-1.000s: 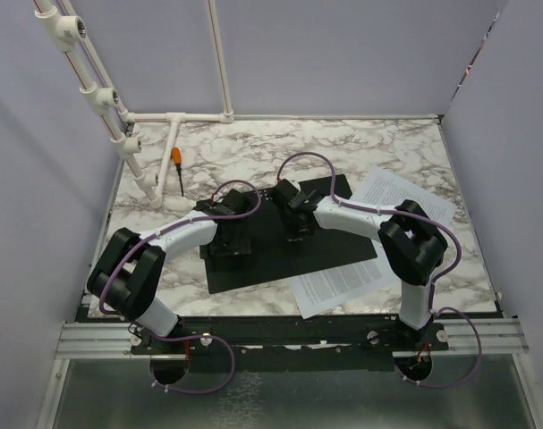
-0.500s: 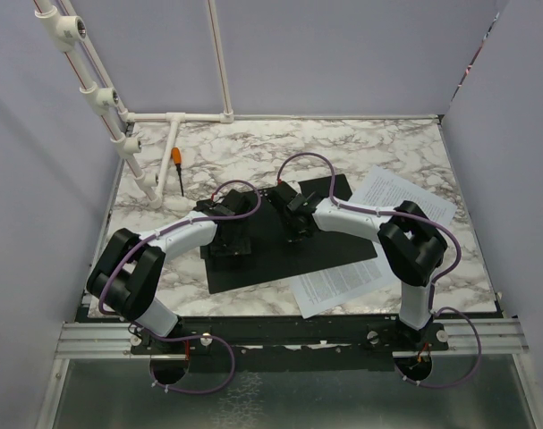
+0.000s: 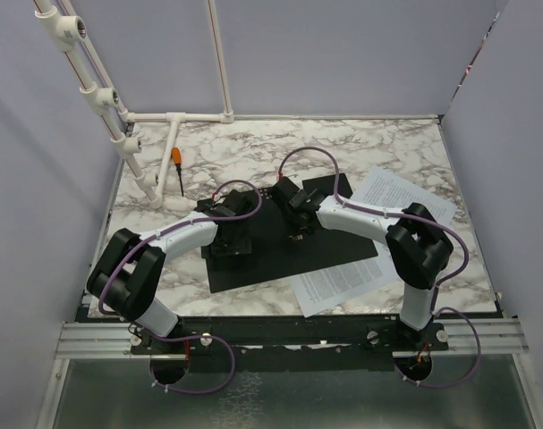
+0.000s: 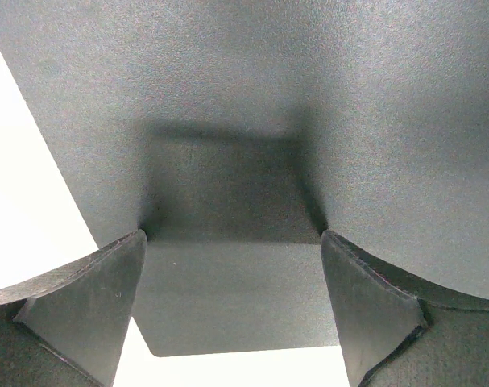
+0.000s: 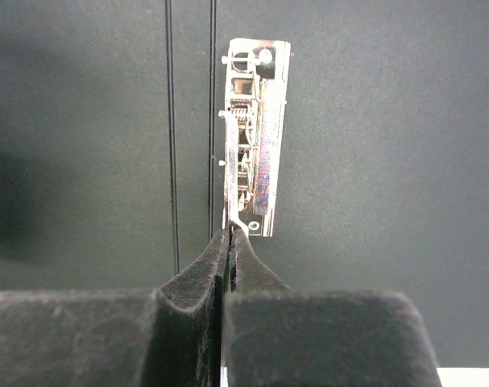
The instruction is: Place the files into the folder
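Observation:
The folder [image 3: 343, 246] lies open on the marble table, black inside up. My left gripper [image 3: 231, 241] is open and held low over the folder's left half; in the left wrist view the fingers [image 4: 99, 290] straddle bare black cover [image 4: 244, 97]. My right gripper [image 3: 298, 232] is over the spine. In the right wrist view it [image 5: 232, 230] is shut, its tips pinching the near end of the metal clip [image 5: 250, 137]. The files [image 3: 343, 281], white printed sheets, lie partly under the folder's right edge, with another sheet [image 3: 405, 197] farther back.
An orange-handled screwdriver [image 3: 177, 165] lies at the back left beside a white pipe frame [image 3: 173, 118]. Purple walls enclose the table on three sides. Bright white surface [image 4: 26, 201] shows past the folder's left edge.
The right arm's elbow has shifted slightly to the right and its gripper has edged a little farther back along the spine. The left arm has stayed put.

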Tool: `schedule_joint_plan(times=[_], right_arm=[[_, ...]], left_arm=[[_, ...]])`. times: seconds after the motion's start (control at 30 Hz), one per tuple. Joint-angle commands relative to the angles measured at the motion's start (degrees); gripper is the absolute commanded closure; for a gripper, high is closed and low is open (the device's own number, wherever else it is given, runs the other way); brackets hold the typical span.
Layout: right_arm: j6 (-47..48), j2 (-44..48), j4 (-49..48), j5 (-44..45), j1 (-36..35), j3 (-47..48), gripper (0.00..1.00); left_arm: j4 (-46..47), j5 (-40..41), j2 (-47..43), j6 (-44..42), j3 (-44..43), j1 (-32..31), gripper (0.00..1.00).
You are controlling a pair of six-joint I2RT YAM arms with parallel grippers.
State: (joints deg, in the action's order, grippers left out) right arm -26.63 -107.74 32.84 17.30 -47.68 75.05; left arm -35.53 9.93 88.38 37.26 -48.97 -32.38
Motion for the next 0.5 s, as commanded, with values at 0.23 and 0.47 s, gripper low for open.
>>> schedule_joint_plan(times=[0.23, 0.47], right_arm=[[0.2, 1.5, 3.5, 1.4, 1.1, 1.7, 1.0], [-0.4, 3.0, 2.6, -1.3, 1.1, 3.9, 1.0]], left_arm=[[-0.7, 0.2, 3.0, 0.2, 3.9, 0.0, 0.11], [-0.7, 0.0, 2.6, 0.1, 3.8, 0.0, 0.11]])
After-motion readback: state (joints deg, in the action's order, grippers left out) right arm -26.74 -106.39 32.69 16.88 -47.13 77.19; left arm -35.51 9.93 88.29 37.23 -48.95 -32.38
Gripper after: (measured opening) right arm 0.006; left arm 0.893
